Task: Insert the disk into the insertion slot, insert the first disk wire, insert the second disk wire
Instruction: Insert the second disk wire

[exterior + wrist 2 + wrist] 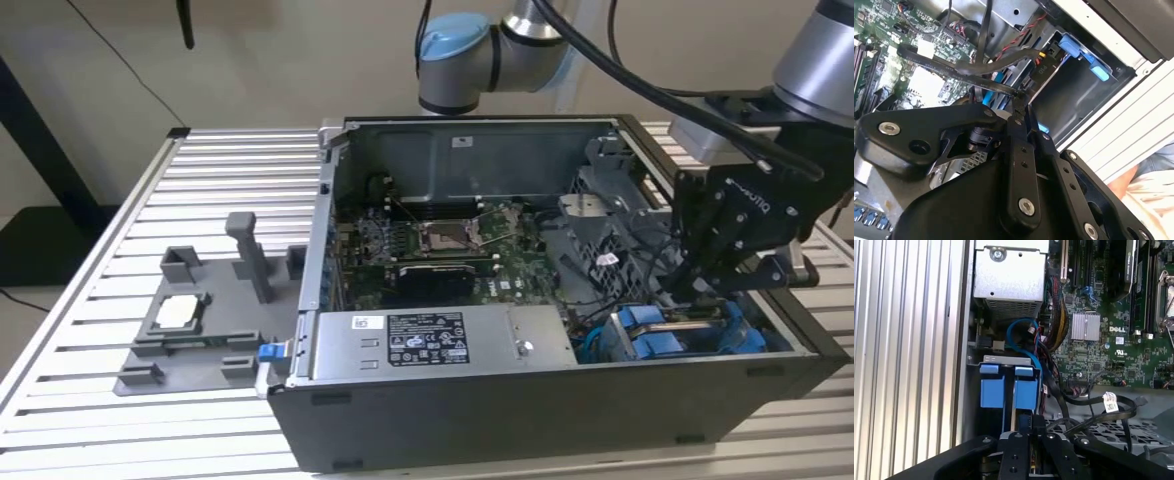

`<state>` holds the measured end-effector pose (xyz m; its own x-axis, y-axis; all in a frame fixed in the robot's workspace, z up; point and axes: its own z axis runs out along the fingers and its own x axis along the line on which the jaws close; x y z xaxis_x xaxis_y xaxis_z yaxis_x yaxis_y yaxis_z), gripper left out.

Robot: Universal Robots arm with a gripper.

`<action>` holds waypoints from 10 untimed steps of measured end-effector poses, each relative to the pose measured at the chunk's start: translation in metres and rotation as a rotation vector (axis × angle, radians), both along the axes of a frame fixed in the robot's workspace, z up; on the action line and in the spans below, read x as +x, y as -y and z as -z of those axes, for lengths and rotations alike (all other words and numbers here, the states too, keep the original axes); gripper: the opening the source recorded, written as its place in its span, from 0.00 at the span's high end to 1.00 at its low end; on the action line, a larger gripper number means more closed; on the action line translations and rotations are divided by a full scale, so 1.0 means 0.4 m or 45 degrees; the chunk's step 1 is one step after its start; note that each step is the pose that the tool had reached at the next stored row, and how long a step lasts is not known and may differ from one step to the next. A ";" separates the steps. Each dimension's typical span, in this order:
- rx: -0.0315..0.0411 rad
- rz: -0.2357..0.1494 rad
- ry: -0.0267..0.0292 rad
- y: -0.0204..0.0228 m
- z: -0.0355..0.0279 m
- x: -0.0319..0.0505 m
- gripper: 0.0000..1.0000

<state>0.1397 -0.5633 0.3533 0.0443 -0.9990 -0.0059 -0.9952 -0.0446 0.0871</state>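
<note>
Reaching down into the open computer case (441, 440), my arm hangs its gripper (698, 288) over the blue-fitted insertion slot (681, 335) at the exterior view's right. In the second wrist view the fingers (1017, 112) sit pinched together on a black wire (979, 80). The first wrist view shows the disk (1013, 395) seated, blue tabs up, beside the motherboard (1104, 315). Loose cables (1089, 410) crowd the bay.
</note>
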 end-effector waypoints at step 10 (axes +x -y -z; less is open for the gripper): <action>0.0072 0.034 -0.0041 0.005 0.007 0.005 0.84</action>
